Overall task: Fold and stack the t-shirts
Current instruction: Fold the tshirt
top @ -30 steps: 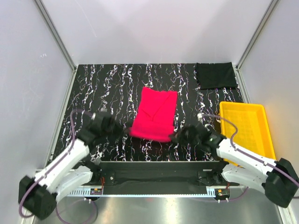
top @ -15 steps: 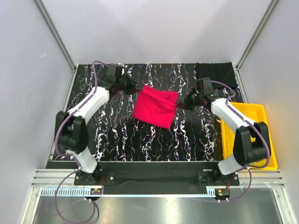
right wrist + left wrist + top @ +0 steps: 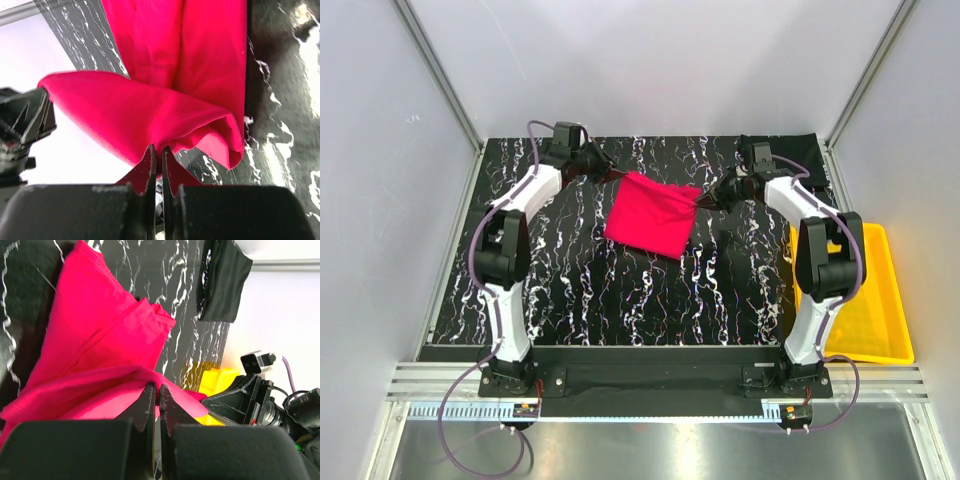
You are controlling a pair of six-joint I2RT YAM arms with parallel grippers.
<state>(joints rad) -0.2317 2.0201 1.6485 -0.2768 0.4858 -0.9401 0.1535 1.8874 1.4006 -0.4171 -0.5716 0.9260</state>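
Both arms have reached farther toward the back since half a second ago, and the red t-shirt (image 3: 653,215) looks shorter front to back. We note the left gripper (image 3: 612,174) pinched together on the shirt's far-left corner and the right gripper (image 3: 707,199) clamped on its far-right corner. That far edge is lifted and sags between them. The rest of the shirt lies mid-table on the veined tabletop (image 3: 570,275). Black t-shirt (image 3: 798,148) lies flat at the far right corner, behind the right arm. Yellow tray (image 3: 892,300) sits at the right edge, well apart.
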